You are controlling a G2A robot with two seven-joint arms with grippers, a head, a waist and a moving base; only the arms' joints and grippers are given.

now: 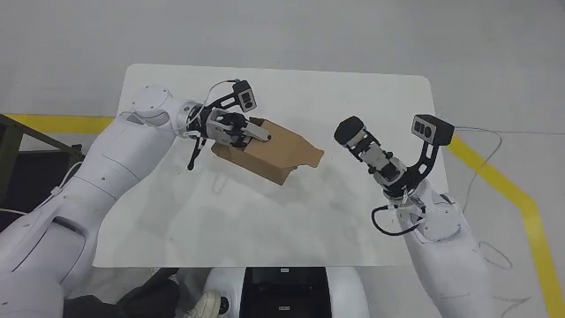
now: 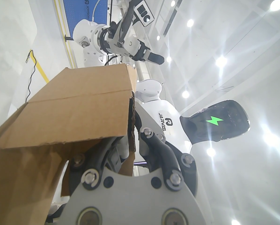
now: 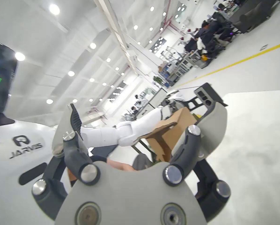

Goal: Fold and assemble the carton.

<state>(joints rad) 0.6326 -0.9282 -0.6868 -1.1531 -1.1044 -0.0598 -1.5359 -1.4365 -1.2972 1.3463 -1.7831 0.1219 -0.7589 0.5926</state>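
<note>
- Carton [image 1: 274,152]: brown cardboard, partly opened up, held askew above the table [image 1: 353,230], left of centre. One flap [image 1: 309,153] juts out twd my right arm
- Left gripper [image 1: 250,131]: clamped on the carton wall at the end nearest my left arm. In the left wrist view the cut board edge [image 2: 131,118] sits between the fingers
- Step in hand (my judgement): left anchors the carton while right squares the body or folds a flap
- Keep the left clamp firm w/o twisting; I expect thin board to crease off its score lines
- Right gripper [image 1: 351,131]: fingers spread wide, nothing held, well apart from the carton
- Rec. approach: bring right in from the free-flap side and press flat along the score, not on the corner
- Obstructions: nothing lies btw right gripper and carton. My left wrist camera [image 1: 245,99] crowds the clamped end, so work the far end first
- Surroundings: yellow floor line [image 1: 508,190] beside the table
</note>
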